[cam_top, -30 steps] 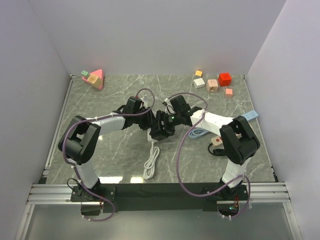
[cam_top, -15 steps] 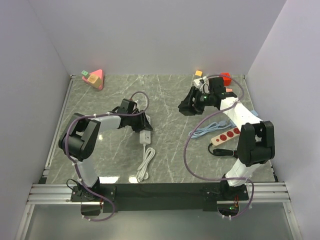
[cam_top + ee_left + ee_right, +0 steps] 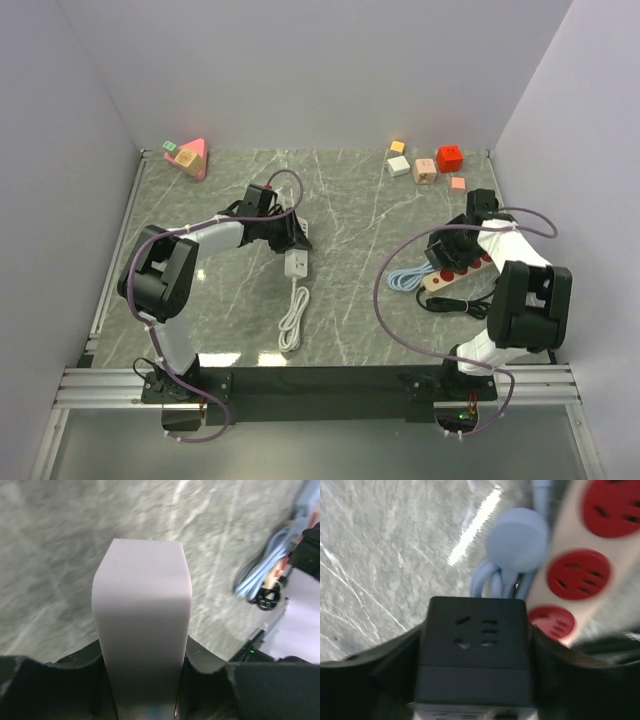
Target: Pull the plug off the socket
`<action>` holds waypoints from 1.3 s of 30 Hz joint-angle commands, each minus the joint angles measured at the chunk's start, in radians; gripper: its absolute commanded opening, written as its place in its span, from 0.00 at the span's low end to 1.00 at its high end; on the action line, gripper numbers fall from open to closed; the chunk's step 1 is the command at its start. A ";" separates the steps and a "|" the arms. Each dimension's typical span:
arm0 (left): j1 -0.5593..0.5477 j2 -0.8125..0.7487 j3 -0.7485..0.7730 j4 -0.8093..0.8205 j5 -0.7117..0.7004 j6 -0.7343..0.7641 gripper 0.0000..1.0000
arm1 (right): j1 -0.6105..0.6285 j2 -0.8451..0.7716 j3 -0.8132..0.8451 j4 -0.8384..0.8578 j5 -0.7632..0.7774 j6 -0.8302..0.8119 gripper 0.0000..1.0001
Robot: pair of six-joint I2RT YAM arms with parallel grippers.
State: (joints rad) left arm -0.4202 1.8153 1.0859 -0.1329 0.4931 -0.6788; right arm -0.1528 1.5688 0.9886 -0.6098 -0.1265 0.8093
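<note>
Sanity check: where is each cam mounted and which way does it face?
Top: high behind the bases, looking down at the table; left arm and right arm show whole.
Left wrist: looks down past the left claw, shut on the white plug.
Right wrist: looks down past the right claw, the black socket between its fingers, over the power strip.
Shared: both wrist views catch the blue cable.

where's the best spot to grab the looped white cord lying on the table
Take the looped white cord at the middle of its bundle, straight down from above, closing across its narrow width. It lies flat and long on the table, strands side by side, with bare stone on both sides.
</note>
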 commanded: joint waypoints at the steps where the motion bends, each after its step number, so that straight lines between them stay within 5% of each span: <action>1: -0.005 0.007 0.055 0.065 0.085 -0.031 0.01 | -0.011 -0.079 0.010 -0.050 0.122 0.022 0.81; 7: -0.018 0.062 0.055 0.160 0.173 -0.076 0.02 | -0.016 -0.166 0.105 -0.185 0.194 -0.035 0.89; 9: -0.020 0.072 0.046 0.182 0.176 -0.090 0.20 | -0.014 -0.196 0.122 -0.225 0.209 -0.041 0.91; 12: -0.020 0.078 0.029 0.208 0.182 -0.100 0.24 | 0.015 -0.262 0.140 -0.234 0.195 -0.056 0.91; 18: -0.020 0.087 0.019 0.245 0.205 -0.125 0.17 | 0.313 -0.391 0.121 -0.075 0.083 -0.117 0.93; 23: -0.023 0.090 0.034 0.269 0.223 -0.160 0.17 | 0.551 -0.284 0.156 0.024 -0.041 -0.191 0.93; 30: -0.032 0.093 0.042 0.315 0.245 -0.224 0.19 | 0.792 -0.086 0.232 0.110 -0.027 -0.202 0.96; 39: -0.038 0.053 0.014 0.392 0.298 -0.295 0.18 | 0.898 0.118 0.312 0.225 -0.032 -0.187 0.97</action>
State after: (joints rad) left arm -0.4534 1.9133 1.0996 0.1677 0.7238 -0.9131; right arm 0.7380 1.6562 1.2285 -0.4618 -0.1677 0.6266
